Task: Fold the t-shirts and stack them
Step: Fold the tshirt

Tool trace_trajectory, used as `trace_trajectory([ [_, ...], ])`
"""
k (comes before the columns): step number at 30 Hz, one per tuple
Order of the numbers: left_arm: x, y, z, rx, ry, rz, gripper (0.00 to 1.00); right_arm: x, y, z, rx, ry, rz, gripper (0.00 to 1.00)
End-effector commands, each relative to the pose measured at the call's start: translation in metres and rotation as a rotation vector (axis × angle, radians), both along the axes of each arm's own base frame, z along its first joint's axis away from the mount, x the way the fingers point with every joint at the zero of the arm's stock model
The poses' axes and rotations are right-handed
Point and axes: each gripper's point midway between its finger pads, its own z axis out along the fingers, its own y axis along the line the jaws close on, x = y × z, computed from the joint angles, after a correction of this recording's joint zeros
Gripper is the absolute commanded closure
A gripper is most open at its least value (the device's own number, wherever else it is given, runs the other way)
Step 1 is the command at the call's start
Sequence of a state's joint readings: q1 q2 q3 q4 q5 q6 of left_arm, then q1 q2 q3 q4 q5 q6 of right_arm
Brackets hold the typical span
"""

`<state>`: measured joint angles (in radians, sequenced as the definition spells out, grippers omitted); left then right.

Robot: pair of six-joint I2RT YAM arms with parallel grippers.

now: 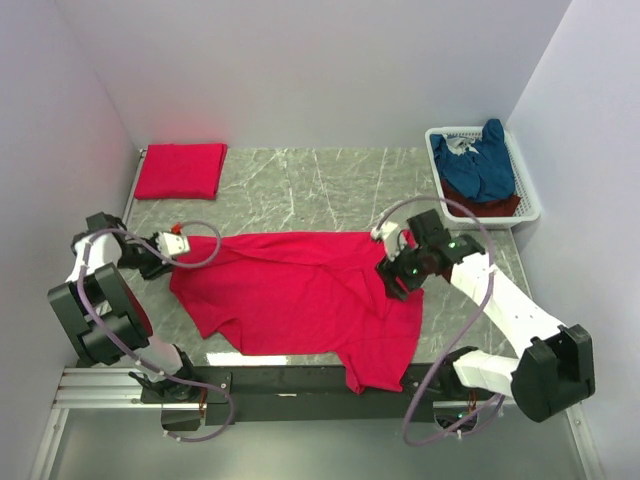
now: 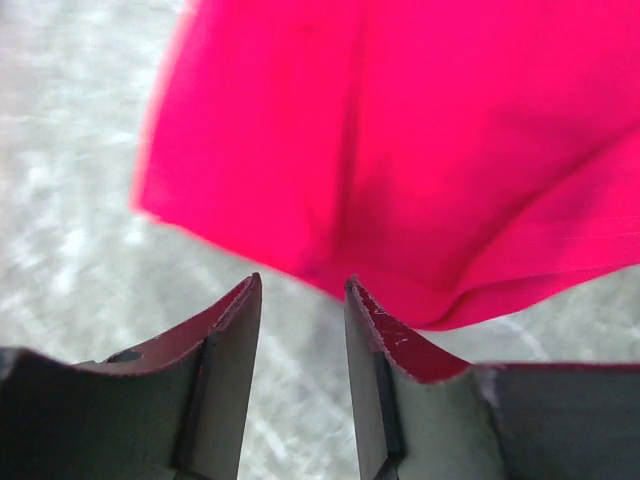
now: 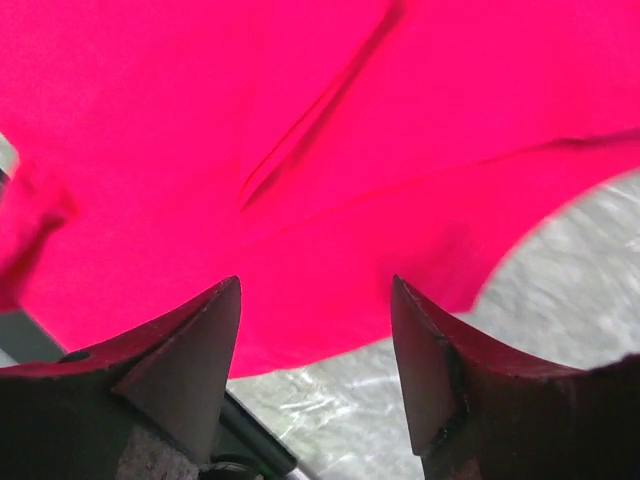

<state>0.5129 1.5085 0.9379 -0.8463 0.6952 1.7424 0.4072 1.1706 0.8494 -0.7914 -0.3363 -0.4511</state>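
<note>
Jaws apart and empty on left gripper (image 2: 302, 282) at spread red t-shirt (image 1: 300, 295) left edge and right gripper (image 3: 316, 281) over its right side, possibly touching cloth.

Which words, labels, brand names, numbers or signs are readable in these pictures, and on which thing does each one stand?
No readable text in any view.
The spread red shirt and the folded red shirt: plain, no print.
The blue shirt in the basket: a pale patch at its collar, maybe a tag, too small to read.
The left gripper and the right gripper: no markings visible.
</note>
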Motion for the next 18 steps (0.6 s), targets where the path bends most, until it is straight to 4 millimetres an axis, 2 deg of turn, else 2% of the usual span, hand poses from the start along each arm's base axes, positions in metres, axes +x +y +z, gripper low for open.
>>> trace_trajectory([
  [1, 0.016, -0.006, 0.03, -0.113, -0.026, 0.025, 0.55, 0.029, 0.007, 0.039, 0.114, -0.017, -0.089, 0.32],
  [2, 0.027, -0.006, 0.038, -0.153, -0.052, 0.057, 0.54, 0.038, 0.001, 0.038, 0.126, 0.002, -0.149, 0.33],
  [3, 0.034, -0.006, 0.042, -0.182, -0.06, 0.093, 0.53, 0.044, 0.0, 0.037, 0.132, 0.025, -0.183, 0.39],
  [4, 0.039, -0.006, 0.043, -0.24, -0.024, 0.181, 0.52, 0.054, 0.0, 0.033, 0.14, 0.063, -0.246, 0.43],
  [5, 0.057, 0.001, 0.049, -0.237, -0.067, 0.228, 0.52, 0.061, -0.003, 0.031, 0.139, 0.075, -0.288, 0.46],
  [6, 0.064, 0.003, 0.051, -0.262, -0.062, 0.281, 0.52, 0.069, -0.012, 0.028, 0.139, 0.084, -0.349, 0.48],
  [9, 0.073, 0.007, 0.05, -0.349, 0.016, 0.422, 0.51, 0.087, -0.022, 0.019, 0.146, 0.125, -0.47, 0.48],
  [13, 0.078, 0.015, 0.035, -0.436, 0.13, 0.638, 0.49, 0.11, -0.03, 0.005, 0.152, 0.154, -0.598, 0.45],
  [18, 0.085, 0.024, 0.017, -0.487, 0.217, 0.823, 0.49, 0.137, -0.04, -0.004, 0.147, 0.133, -0.693, 0.39],
])
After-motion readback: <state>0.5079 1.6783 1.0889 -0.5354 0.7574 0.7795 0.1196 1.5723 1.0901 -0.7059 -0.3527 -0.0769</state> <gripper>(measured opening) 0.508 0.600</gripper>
